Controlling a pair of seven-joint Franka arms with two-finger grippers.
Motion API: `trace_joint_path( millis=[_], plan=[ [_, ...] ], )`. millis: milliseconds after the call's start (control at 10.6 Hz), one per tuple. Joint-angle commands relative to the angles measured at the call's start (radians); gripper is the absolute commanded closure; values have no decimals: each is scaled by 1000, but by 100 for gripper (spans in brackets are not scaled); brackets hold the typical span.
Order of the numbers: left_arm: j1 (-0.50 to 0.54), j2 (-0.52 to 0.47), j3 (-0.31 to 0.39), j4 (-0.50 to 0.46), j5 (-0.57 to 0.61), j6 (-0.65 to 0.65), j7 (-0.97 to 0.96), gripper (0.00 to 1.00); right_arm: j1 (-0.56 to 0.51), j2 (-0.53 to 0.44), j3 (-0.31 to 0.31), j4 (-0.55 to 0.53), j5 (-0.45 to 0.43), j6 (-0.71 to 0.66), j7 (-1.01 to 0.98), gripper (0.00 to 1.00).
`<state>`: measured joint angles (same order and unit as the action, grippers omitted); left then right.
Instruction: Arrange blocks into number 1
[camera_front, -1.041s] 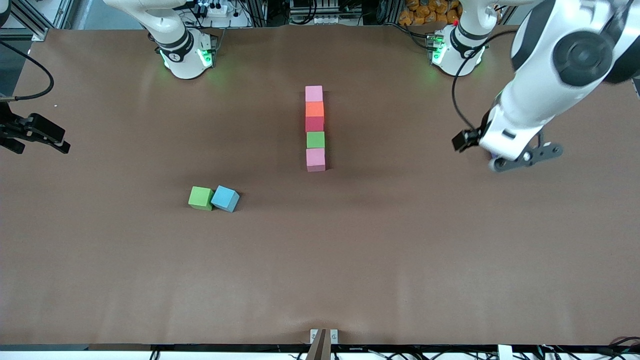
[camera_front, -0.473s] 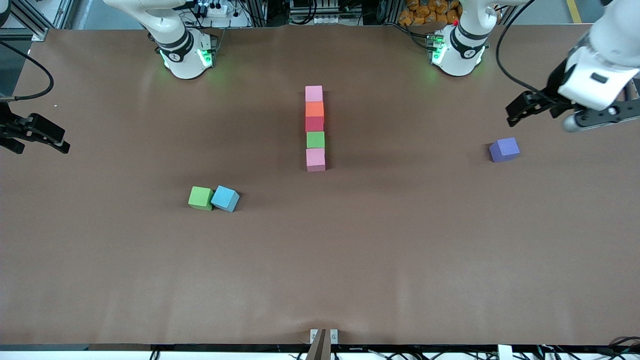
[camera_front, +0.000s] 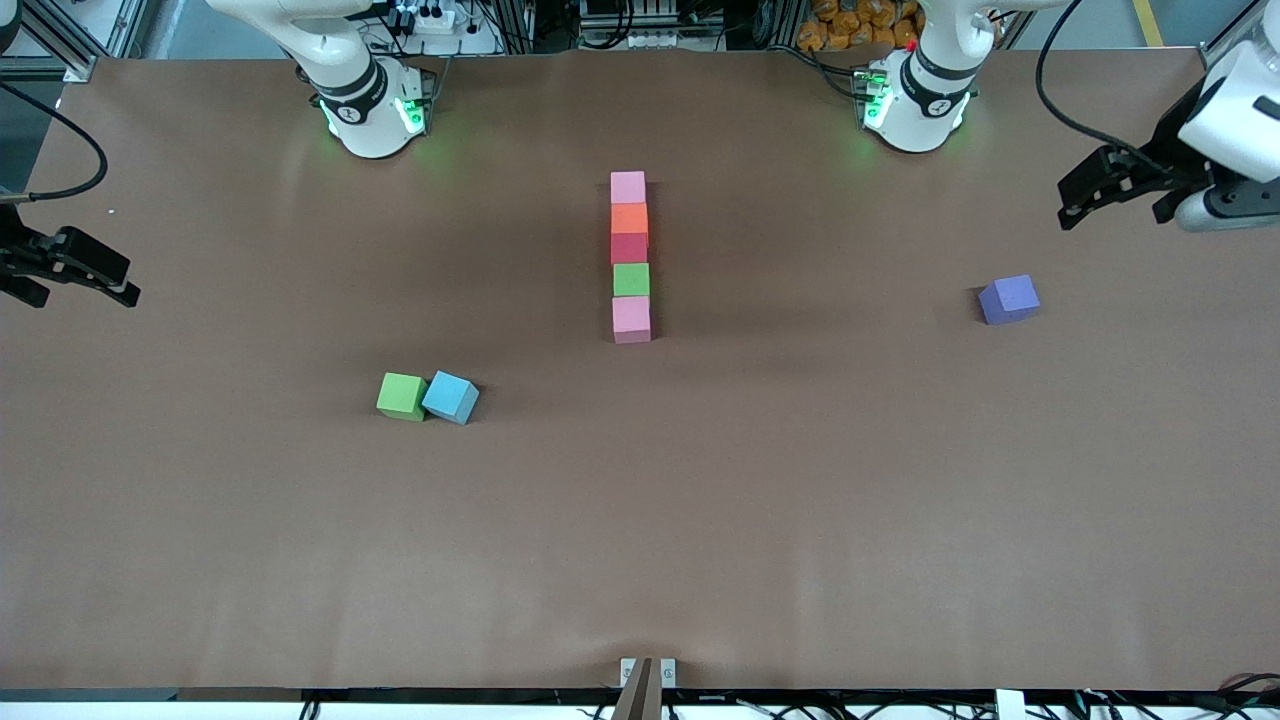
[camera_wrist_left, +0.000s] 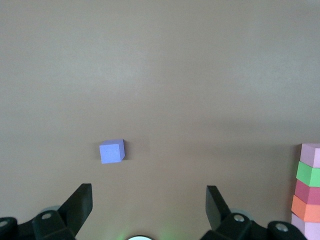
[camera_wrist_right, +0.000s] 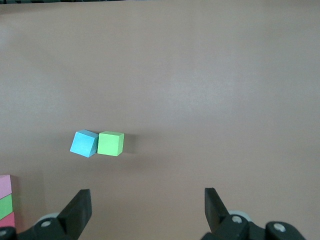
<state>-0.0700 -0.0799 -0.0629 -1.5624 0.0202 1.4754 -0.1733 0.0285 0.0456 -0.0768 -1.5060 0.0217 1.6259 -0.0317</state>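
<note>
The column of five blocks (camera_front: 630, 257) stands mid-table toward the robots' edge, both the left gripper (camera_front: 1125, 190) and right gripper (camera_front: 75, 270) hang wide and empty at the table's ends, so next I expect a flag block, perhaps the purple block (camera_front: 1009, 299).

Five blocks (camera_front: 630, 256) touch in a line mid-table; a pair (camera_front: 428, 396) lies nearer the camera.
</note>
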Motion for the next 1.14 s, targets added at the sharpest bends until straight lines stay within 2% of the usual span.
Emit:
trace_joint_path(
  millis=[0, 95, 1041],
  plan=[
    [53, 6, -31, 54, 12, -41, 72, 0, 5, 3, -5, 17, -14, -14, -8, 0],
    [58, 26, -44, 76, 9, -43, 72, 0, 5, 3, -5, 17, -14, -15, -8, 0],
    [55, 34, -44, 77, 1, -41, 66, 0, 4, 3, -6, 17, -16, -15, -10, 0]
  ],
)
